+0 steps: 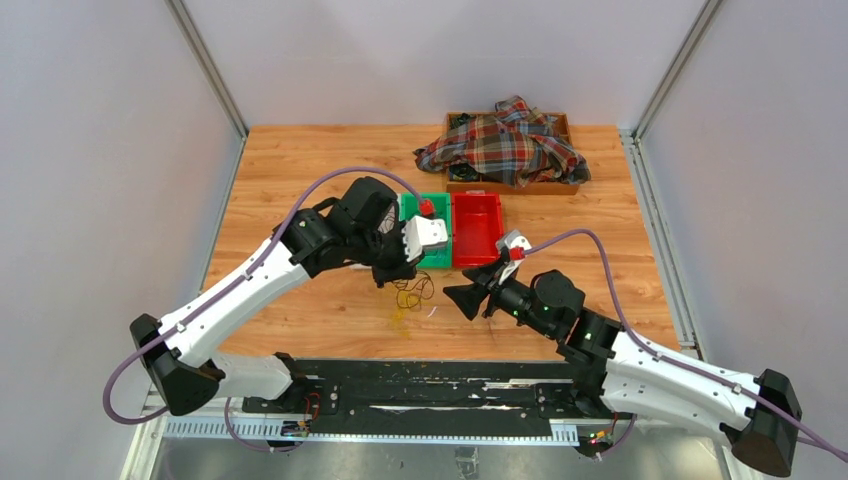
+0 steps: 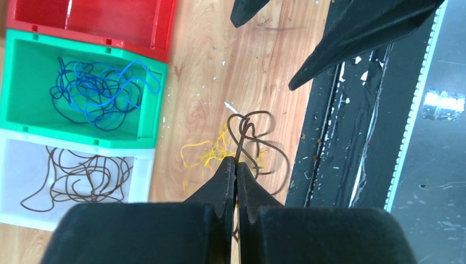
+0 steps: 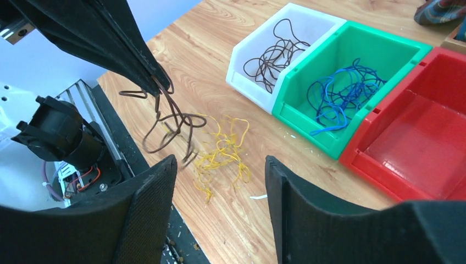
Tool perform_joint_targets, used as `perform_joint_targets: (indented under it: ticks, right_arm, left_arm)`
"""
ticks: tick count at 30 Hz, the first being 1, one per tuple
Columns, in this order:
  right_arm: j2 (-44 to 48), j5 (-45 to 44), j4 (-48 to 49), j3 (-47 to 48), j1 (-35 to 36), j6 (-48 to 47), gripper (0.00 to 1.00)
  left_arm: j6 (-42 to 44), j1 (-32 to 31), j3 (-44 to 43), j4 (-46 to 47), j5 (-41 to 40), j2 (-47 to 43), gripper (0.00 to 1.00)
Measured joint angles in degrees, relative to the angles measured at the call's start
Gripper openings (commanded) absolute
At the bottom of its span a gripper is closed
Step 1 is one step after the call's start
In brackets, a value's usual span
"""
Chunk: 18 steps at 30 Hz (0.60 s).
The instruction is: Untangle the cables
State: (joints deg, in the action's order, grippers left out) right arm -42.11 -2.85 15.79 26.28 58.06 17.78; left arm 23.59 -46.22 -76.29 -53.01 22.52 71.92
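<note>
My left gripper is shut on a dark brown cable, whose loops hang from the fingertips well above the table. Under and beside it, a yellow cable lies loose on the wood; the brown loops overlap its back right side. My right gripper stands open just right of the pile, with nothing between its fingers. Blue cables lie in the green bin. More brown cables lie in the white bin.
A red bin stands next to the green one, with nothing showing inside. A plaid cloth is heaped over a wooden box at the back. A black rail runs along the table's near edge.
</note>
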Motion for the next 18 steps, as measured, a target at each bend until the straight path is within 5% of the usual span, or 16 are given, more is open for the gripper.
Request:
perform_joint_targets:
  ticks: [9, 15, 18]
  right_arm:
    - [-5.18, 5.09, 6.67, 0.02, 0.00, 0.87, 0.62]
    - [-9.42, 9.38, 11.04, 0.24, 0.00, 2.86, 0.47]
    - [-10.43, 10.29, 11.28, 0.24, 0.00, 3.74, 0.30]
  left_arm:
    - [-3.26, 0.00, 0.02, -0.42, 0.17, -1.27, 0.01]
    - [-3.21, 0.00, 0.00, -0.55, 0.90, -2.16, 0.00]
    - [-2.99, 0.00, -0.09, -0.96, 1.68, -2.16, 0.00]
